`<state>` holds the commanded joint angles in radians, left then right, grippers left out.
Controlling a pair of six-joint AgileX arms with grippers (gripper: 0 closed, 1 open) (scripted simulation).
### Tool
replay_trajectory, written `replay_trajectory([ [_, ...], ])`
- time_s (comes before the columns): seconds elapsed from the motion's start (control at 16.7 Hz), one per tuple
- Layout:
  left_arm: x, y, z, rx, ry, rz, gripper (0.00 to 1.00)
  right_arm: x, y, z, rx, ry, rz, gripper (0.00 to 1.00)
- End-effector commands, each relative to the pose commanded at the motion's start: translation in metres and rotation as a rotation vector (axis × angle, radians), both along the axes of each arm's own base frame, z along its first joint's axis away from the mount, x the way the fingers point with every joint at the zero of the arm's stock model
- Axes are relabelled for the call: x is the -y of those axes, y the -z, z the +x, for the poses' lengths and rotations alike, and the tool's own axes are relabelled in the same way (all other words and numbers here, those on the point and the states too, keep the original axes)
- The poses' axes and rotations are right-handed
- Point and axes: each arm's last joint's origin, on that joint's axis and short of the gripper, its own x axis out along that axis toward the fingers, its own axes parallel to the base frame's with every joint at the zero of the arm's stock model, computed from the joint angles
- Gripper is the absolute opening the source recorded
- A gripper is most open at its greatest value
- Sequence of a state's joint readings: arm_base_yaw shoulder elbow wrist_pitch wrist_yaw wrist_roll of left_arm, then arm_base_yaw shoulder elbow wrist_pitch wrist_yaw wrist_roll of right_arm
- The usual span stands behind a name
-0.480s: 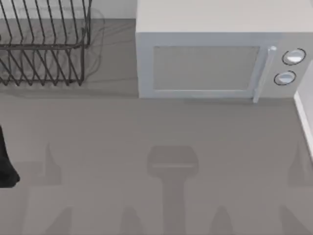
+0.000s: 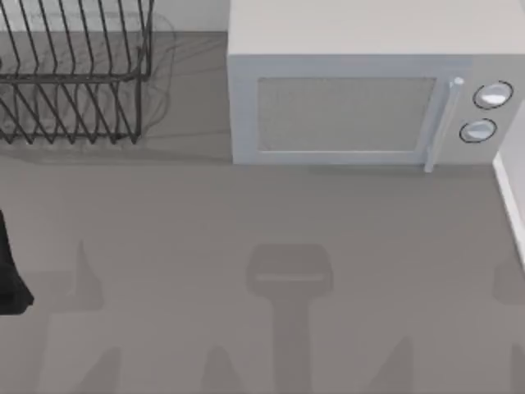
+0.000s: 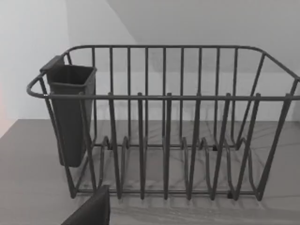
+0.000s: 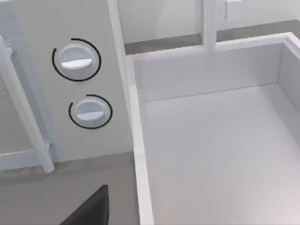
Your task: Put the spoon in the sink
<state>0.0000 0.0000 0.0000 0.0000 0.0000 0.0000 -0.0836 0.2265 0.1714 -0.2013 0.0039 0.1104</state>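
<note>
The task looks barely begun, as far as I can judge. I cannot find the spoon anywhere: the grey worktop (image 2: 246,213) carries a wire dish rack (image 2: 74,74) at its far left and a microwave (image 2: 361,98) at its far middle and right, and the open stretch in front of them holds nothing but shadows. The sink (image 4: 211,140) sits just right of the microwave; my right wrist view looks down into its pale basin, and I see nothing lying in it. So the spoon is not delivered, and finding it, grasping it and carrying it over to the sink are all left to do.

My left arm sits at the left edge of the worktop, where a dark part of it (image 2: 10,275) pokes in at the border of the top view. Its wrist camera faces the dish rack (image 3: 164,126), which has a dark cutlery holder (image 3: 70,112) hung on one end. I cannot see into that holder, so I cannot tell whether the spoon stands there. A dark corner of my left gripper (image 3: 91,211) shows at the picture's edge, too little to tell how wide it stands or whether it holds anything.

My right gripper (image 4: 89,208) shows the same sort of dark corner, hanging near the microwave's two knobs (image 4: 77,61) and the sink's rim. I cannot tell its opening either, and it touches nothing I can see.
</note>
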Motion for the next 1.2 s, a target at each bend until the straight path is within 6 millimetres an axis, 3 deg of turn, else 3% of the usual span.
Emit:
replay_trajectory([
  [0.42,0.000,0.000,0.000,0.000,0.000,0.000,1.00,0.029,-0.013,0.042,-0.684,0.299,0.313,1.00],
  [0.66,0.000,0.000,0.000,0.000,0.000,0.000,1.00,0.052,-0.014,0.067,-0.982,0.494,0.479,1.00],
  [0.9,0.000,0.000,0.000,0.000,0.000,0.000,1.00,0.071,-0.013,0.085,-1.150,0.629,0.587,1.00],
  [1.2,0.000,0.000,0.000,0.000,0.000,0.000,1.00,0.077,-0.012,0.090,-1.189,0.664,0.615,1.00],
])
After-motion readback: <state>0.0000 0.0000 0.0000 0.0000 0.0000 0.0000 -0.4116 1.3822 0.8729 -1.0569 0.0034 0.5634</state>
